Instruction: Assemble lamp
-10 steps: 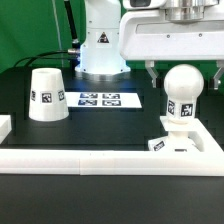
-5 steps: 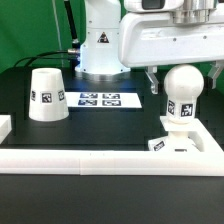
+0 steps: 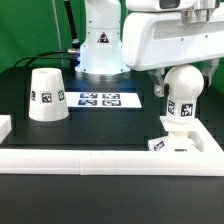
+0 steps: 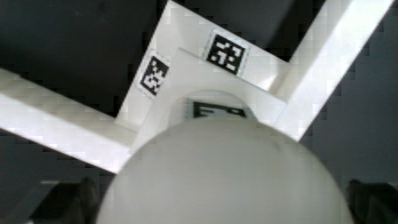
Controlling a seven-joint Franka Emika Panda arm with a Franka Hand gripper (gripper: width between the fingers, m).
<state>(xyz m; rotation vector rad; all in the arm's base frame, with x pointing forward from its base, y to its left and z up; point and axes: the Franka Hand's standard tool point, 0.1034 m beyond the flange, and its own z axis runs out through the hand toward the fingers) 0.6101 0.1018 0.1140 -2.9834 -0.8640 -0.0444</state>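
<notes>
The ball-shaped bulb (image 3: pixel 183 88) stands upright on the flat square base (image 3: pixel 181 145) at the exterior view's right. My gripper (image 3: pixel 188 88) hangs over it, open, with one finger (image 3: pixel 160 88) beside the ball on the left and the other at the right. In the wrist view the bulb (image 4: pixel 222 170) fills the space between the dark fingers (image 4: pixel 66 200) of the gripper (image 4: pixel 214 205), above the tagged base (image 4: pixel 187 60). The truncated-cone shade (image 3: pixel 47 95) stands alone at the left.
A white raised border (image 3: pixel 80 160) runs along the front and holds the base in its right corner. The marker board (image 3: pixel 100 99) lies flat mid-table. The arm's pedestal (image 3: pixel 100 50) stands behind it.
My hand has turned, and its fingers still flank the bulb's ball. The bulb, base and shade have not moved.
</notes>
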